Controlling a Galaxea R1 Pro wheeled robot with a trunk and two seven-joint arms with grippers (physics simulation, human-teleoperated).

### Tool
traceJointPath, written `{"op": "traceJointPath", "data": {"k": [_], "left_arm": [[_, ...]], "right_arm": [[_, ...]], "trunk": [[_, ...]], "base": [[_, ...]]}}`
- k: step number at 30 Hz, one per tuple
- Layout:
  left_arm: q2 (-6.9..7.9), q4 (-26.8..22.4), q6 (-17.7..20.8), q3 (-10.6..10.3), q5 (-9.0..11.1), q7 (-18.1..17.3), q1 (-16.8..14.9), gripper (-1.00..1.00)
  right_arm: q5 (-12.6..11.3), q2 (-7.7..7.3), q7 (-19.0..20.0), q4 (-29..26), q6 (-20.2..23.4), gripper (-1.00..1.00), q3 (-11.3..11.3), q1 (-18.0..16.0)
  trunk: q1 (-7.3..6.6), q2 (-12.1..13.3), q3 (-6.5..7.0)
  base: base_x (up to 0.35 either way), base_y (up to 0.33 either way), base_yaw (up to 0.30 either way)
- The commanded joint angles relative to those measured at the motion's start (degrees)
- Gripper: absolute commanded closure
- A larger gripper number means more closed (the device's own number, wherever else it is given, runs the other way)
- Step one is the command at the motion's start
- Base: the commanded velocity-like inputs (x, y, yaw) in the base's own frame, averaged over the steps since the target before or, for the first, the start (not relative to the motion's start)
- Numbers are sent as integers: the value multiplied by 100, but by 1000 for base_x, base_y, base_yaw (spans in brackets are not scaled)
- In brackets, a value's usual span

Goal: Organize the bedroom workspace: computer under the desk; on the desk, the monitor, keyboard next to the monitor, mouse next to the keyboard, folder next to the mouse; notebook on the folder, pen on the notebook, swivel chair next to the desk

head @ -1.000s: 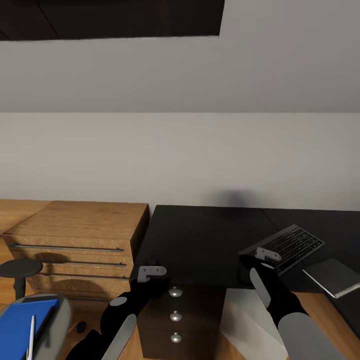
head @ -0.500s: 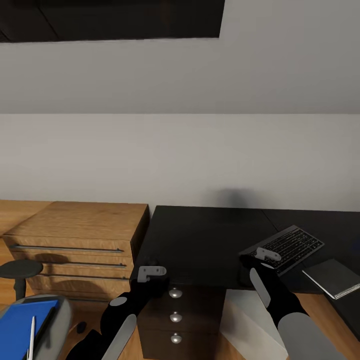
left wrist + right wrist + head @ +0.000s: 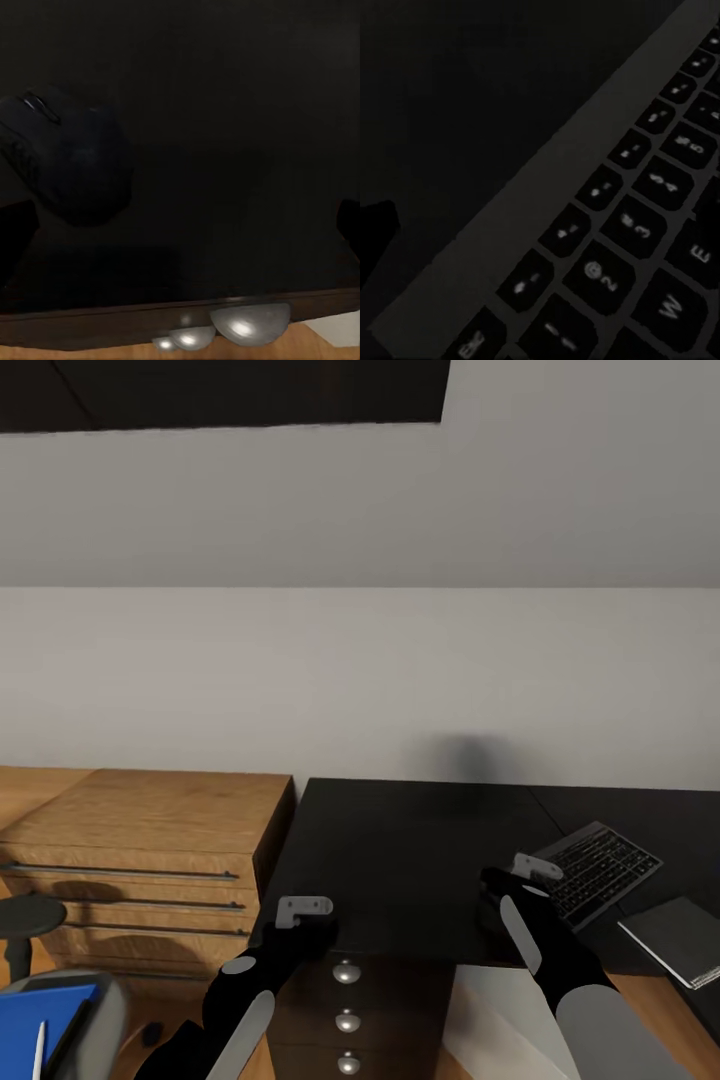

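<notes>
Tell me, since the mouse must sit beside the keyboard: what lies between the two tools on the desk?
Bare black desk top lies between left tool and right tool, seen in the head view.

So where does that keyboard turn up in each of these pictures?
Head view: the keyboard lies at lower right, on the black desk top, just past the right arm.
Right wrist view: its keys and back edge run diagonally across the lower right.
Left wrist view: this one looks at the mouse instead.
Shared landmark: the glossy black desk top, seen in all three views.
</notes>
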Motion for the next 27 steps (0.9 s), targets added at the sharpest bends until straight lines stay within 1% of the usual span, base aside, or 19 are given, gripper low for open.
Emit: {"op": "traceJointPath", "data": {"k": [1,5,15,25,26,27], "left_arm": [[5,-6,9,-15,59,58,-6,-100],[5,-2,9,-15,53,59,-6,-100],[6,1,9,-16,40,59,-6,-100],[31,-78,9,-31,38,57,-6,-100],[65,-110,11,-64,72,66,27,-100],[97,-142,-2,-57,54,66,59,-100]], "right_arm": [[-48,-4,-31,-11,15,-100,7,-3],[-46,-8,-32,-16,-29,-100,6,-3],[-44,-24,-22,-27,-119,-100,-3,-3],[-44,-29,-3,-33,-221,-100,-6,-3],[-70,-62,-36,0,-254,-100,13,-36],[-45,-50,-68,32,-286,-100,3,-68]], "trunk": [[1,-3,-6],[1,-3,-6],[1,-3,-6],[1,-3,-6],[1,-3,-6],[1,-3,-6]], "base": [[64,-10,0],[103,-7,0],[215,-41,0],[24,-6,0],[0,0,0],[0,0,0]]}}
